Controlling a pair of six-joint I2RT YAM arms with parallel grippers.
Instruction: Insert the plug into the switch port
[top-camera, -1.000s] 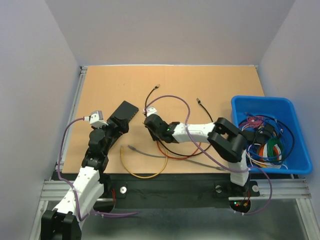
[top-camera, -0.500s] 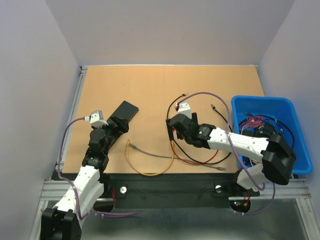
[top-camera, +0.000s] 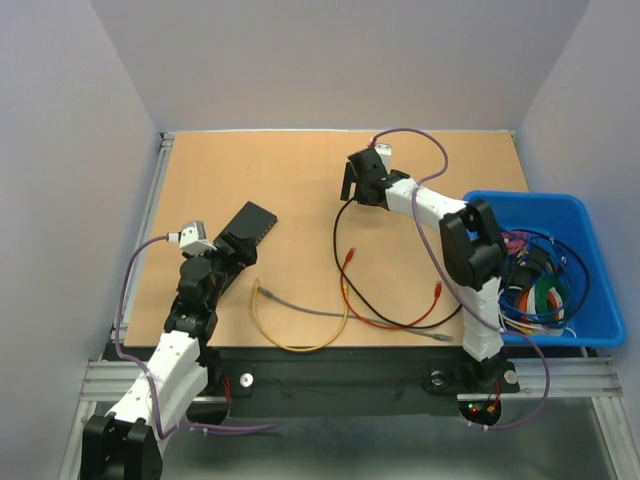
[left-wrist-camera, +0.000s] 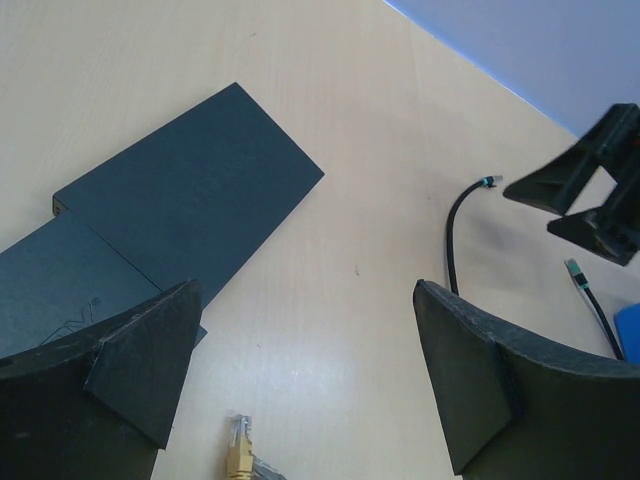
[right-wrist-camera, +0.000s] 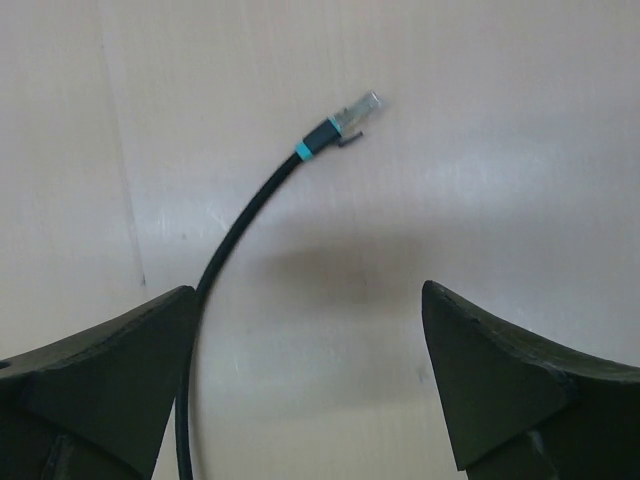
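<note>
Both jaws gape empty: left gripper (left-wrist-camera: 305, 300) just beside the switch (left-wrist-camera: 190, 190); right gripper (right-wrist-camera: 308, 295) well apart from it. Its wrist view shows the plug (right-wrist-camera: 355, 110) with its clear tip.

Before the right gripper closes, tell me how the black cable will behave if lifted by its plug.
Probably floppy: the black cable lies in a loose curve, so its tail would likely sag and drag. Thin, so probably light. Its small clear plug may twist when gripped.
</note>
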